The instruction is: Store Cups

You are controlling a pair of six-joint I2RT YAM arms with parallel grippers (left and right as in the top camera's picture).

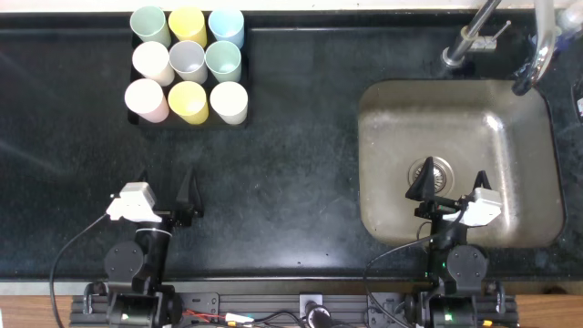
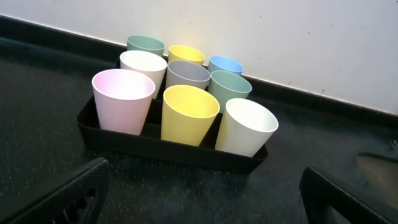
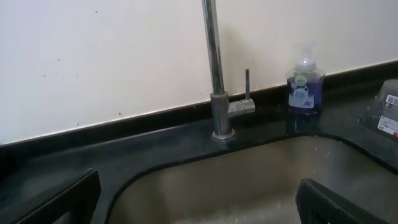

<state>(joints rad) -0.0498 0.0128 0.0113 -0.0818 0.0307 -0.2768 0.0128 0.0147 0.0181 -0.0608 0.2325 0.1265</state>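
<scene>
Nine plastic cups stand upright, mouths up, in the black rectangular plastic tray [image 1: 134, 82], in 3 rows of 3, close to each other.

Row at the tray's wall side: pale green cup [image 1: 148, 25], yellow cup [image 1: 187, 25], light blue cup [image 1: 226, 25]. Middle row: cream-white cup [image 1: 152, 60], grey cup [image 1: 188, 60] at the tray's centre, second green cup [image 1: 223, 60]. Row at the tray's edge toward the arm bases: pink cup [image 1: 146, 99], second yellow cup [image 1: 188, 101], white cup [image 1: 229, 102]. All cups look empty.

The tray lies on the black speckled stone tabletop [image 1: 301, 137], w/ its far side near the white wall.

The left claw [image 1: 166, 184] is released, both fingers spread wide w/ nothing between them. It is apart from the tray, on the arm-base side of it, and faces it; the pink cup is the nearest one to it.

The right claw [image 1: 450, 180] is also released and grasps nothing. It is well apart from the tray, to the tray's right, above the stainless steel sink basin [image 1: 510, 137] and near the round drain [image 1: 428, 169].

The sink is to the right of the tray, w/ bare tabletop between them. Farther from the tray, behind the sink, are a chrome faucet [image 3: 214, 68] and a blue soap pump bottle [image 3: 305, 87].
</scene>
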